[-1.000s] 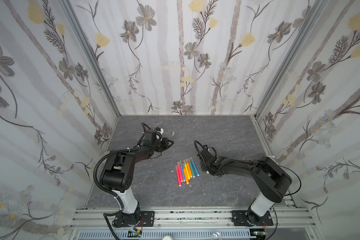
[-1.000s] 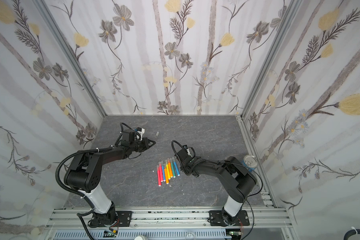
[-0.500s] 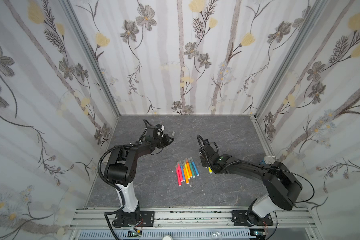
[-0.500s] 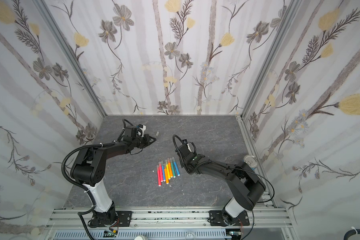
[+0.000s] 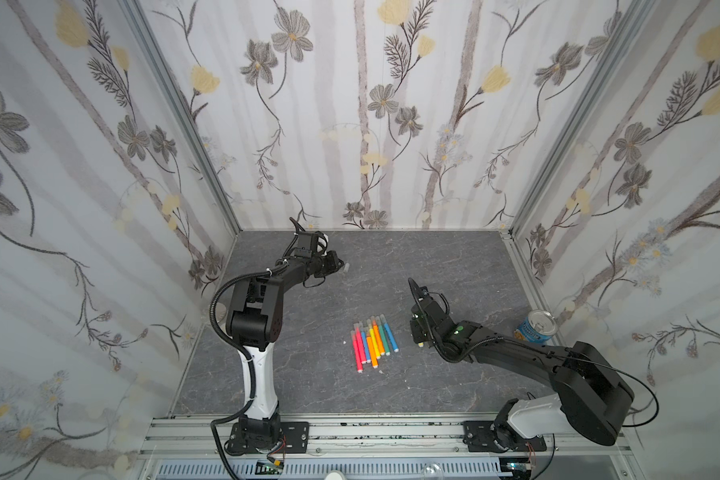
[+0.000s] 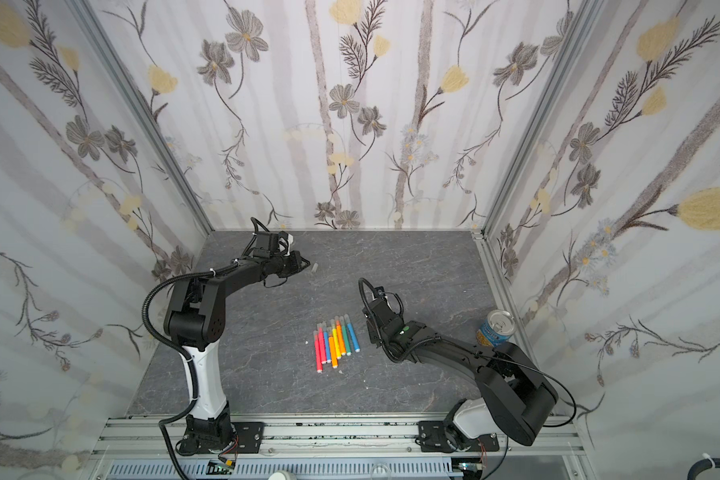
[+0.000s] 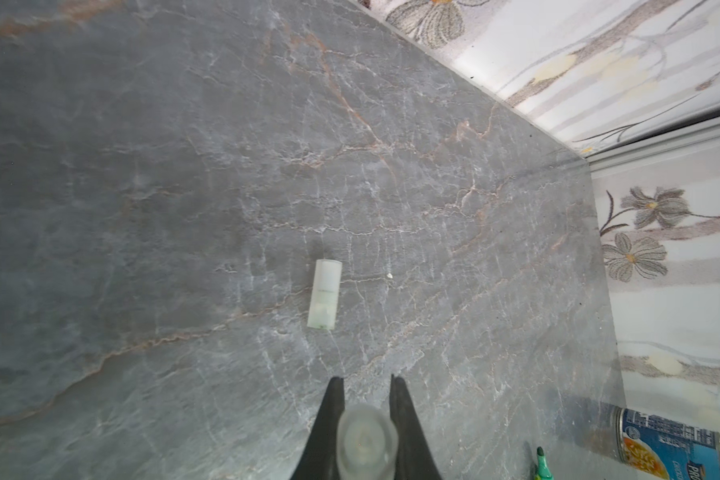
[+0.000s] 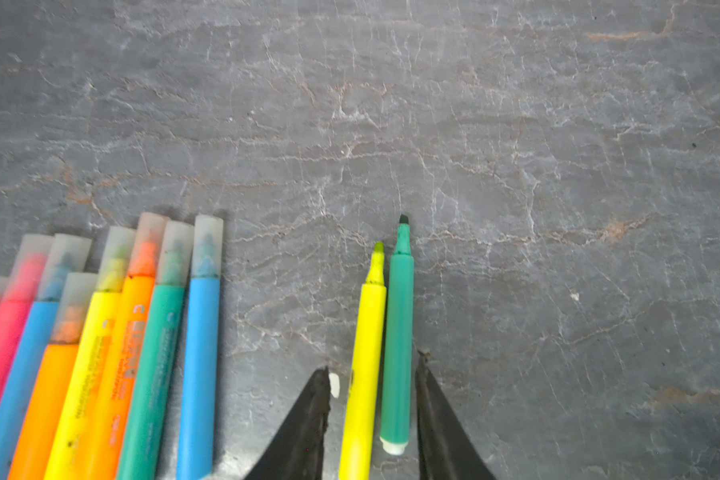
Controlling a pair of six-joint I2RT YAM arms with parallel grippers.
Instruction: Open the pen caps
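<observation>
A row of several pens (image 5: 373,338) (image 6: 335,340) lies mid-table, their translucent pen caps (image 8: 206,245) still on. My right gripper (image 8: 374,361) (image 5: 417,334) hangs just right of that row, open. An uncapped yellow pen (image 8: 368,332) and an uncapped green pen (image 8: 398,332) lie on the table between its fingers, which stand clear of them. At the far left my left gripper (image 7: 364,378) (image 5: 339,264) (image 6: 307,263) is shut on one loose cap (image 7: 366,440). Another loose cap (image 7: 324,294) (image 5: 345,267) lies on the table just ahead of its fingertips.
A blue tin can (image 5: 537,328) (image 6: 494,330) (image 7: 670,446) stands at the right edge of the grey stone-look table (image 5: 454,266). Flowered walls close in the left, back and right sides. A metal rail (image 5: 350,432) runs along the front.
My right gripper's jaws have spread apart around the yellow and green pens. My left gripper has moved toward the back of the table, still holding the cap.
</observation>
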